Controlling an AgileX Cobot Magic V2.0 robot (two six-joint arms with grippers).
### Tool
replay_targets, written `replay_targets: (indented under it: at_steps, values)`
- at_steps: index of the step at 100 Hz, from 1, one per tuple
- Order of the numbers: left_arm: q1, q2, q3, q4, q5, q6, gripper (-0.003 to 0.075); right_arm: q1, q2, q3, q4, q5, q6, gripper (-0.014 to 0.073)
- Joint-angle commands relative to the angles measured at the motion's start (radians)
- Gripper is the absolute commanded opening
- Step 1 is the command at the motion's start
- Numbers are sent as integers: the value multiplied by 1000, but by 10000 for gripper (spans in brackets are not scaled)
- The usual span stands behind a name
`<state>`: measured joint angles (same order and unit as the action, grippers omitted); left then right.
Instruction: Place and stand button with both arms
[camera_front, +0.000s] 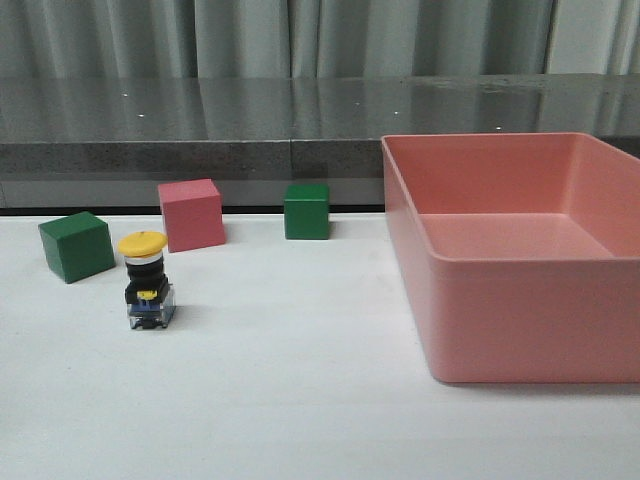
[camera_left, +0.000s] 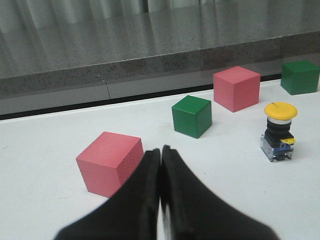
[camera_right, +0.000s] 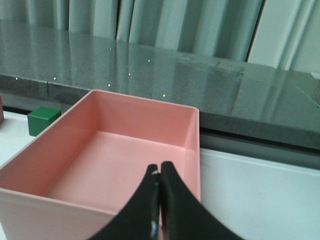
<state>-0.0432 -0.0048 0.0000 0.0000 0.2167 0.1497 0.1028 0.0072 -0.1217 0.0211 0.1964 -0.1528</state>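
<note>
The button (camera_front: 148, 281) stands upright on the white table at the left, yellow cap on top and blue-clear base down. It also shows in the left wrist view (camera_left: 279, 131), standing alone. My left gripper (camera_left: 160, 150) is shut and empty, well away from the button, beside a pink cube (camera_left: 110, 163). My right gripper (camera_right: 159, 168) is shut and empty, above the near part of the pink bin (camera_right: 194, 135). Neither arm shows in the front view.
A green cube (camera_front: 76, 246), a pink cube (camera_front: 191, 214) and another green cube (camera_front: 306, 211) sit behind the button. The large pink bin (camera_front: 410, 240) fills the right side. A dark counter ledge (camera_front: 200, 150) runs along the back.
</note>
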Motion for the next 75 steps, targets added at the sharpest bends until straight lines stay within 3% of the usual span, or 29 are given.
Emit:
replay_targets:
  at_steps: [1, 13, 75]
  values:
    - [1, -31, 46, -13, -74, -10, -20, -9, -41, 52, 13, -181, 2, -113]
    - [1, -31, 46, -13, -74, -10, -20, -9, -34, 138, 55, -285, 8, -113]
    - [1, -31, 46, -13, -74, -10, -20, -9, -34, 134, 59, -248, 9, -113]
